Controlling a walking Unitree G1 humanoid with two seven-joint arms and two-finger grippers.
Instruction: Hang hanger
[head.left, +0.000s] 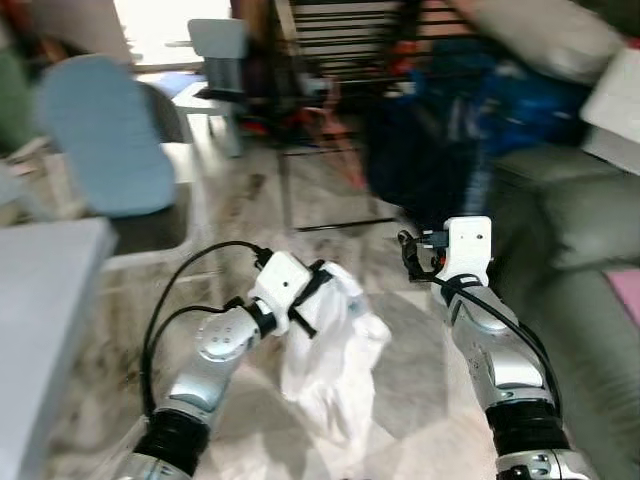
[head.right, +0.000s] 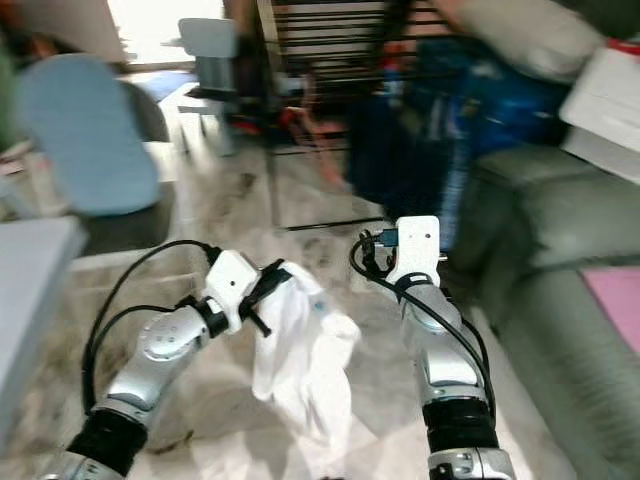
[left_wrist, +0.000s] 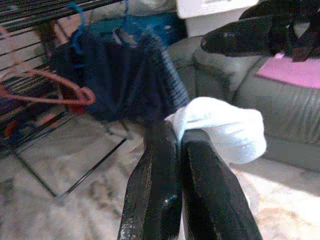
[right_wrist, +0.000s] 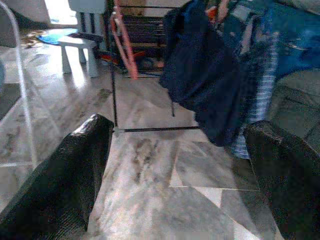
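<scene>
Low in the frame, the robot's two silver arms reach forward over a pale marbled stone floor (head.left: 330, 200). The left gripper (left_wrist: 172, 145), at lower centre of the left eye view, has its black fingers pressed together on a crumpled white cloth garment (head.left: 335, 345), which droops from the pinch toward the floor. To its right, the right gripper (right_wrist: 175, 150) is raised at mid-frame with its two black fingers spread wide and nothing between them.

Beyond the arms, at upper centre, a black wire drying rack (right_wrist: 145, 22) stands on the floor with dark navy clothing (right_wrist: 200, 75) and a blue-striped garment (right_wrist: 257, 95) hanging from it. A red-orange plastic hanger (left_wrist: 47, 85) hangs on the rack's bars, well apart from both grippers. A grey-green upholstered sofa (head.left: 570, 230) fills the right side, carrying a pink flat cushion (left_wrist: 295, 70). At left are the corner of a pale grey tabletop (head.left: 40, 300) and a light blue padded chair (head.left: 105, 130); a small white stool (right_wrist: 77, 50) stands farther back. The head views are blurred.
</scene>
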